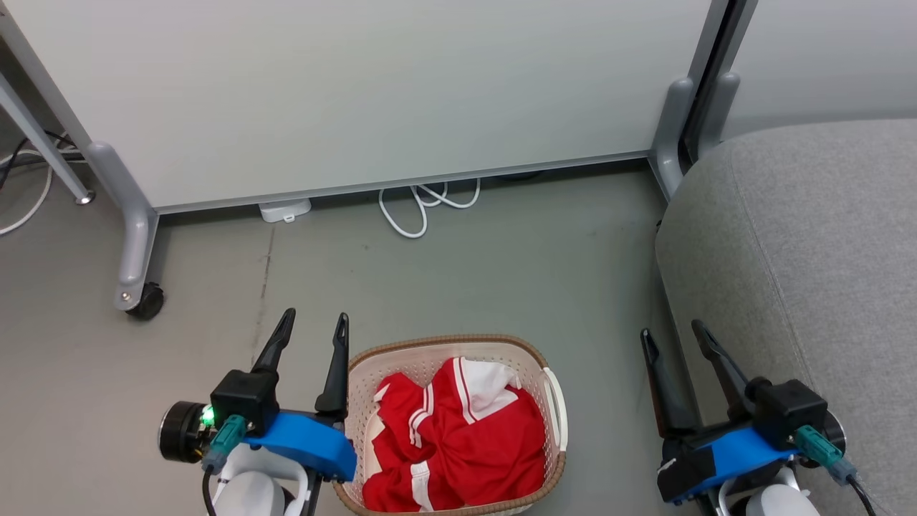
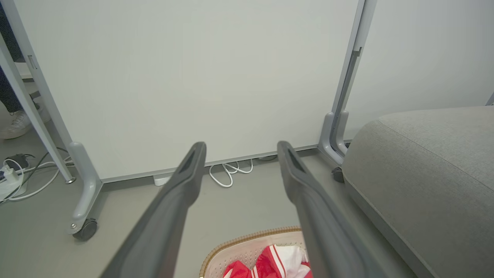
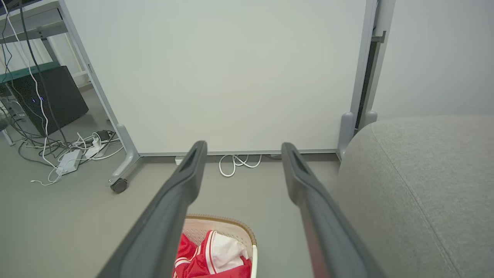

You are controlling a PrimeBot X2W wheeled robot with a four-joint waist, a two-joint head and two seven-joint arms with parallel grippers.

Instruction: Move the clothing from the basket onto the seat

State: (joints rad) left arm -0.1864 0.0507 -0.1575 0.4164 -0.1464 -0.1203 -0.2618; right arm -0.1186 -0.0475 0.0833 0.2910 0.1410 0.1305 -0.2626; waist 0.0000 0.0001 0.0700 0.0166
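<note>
Clothing [image 1: 458, 437] lies heaped in the basket [image 1: 458, 341] at the bottom centre of the head view, and that is where my next reach has to go. The left gripper [image 1: 316, 315] sits at lower left. Its inner finger [image 1: 335, 373] is just beside the basket's left rim, and from this angle I cannot tell if it touches. The red heap lies to the right of that claw and below its fingertips in the frame, so I judge the arm must draw back and swing inward before it drops.

The right gripper [image 1: 671, 329] is at lower right, over the strip of floor [image 1: 501, 272] between the basket and the seat [image 1: 824, 251], apart from the basket's white side handle [image 1: 559, 405]. I take the left arm as the nearer one to the garments and the right as the nearer to the seat. Both claws are spread wide with nothing between the fingers, and each wrist view shows the same.

The heap is crumpled, with no clear long axis. A white-striped fold runs diagonally across its middle and a white panel shows at its upper edge. The fabric looks soft and limp, so I expect it to drape and trail when lifted. The basket is pale perforated plastic with a brown woven-look rim, rounded at the corners. The seat, along the right side of the frame, is light grey textured upholstery with a rounded edge and a seam line.
</note>
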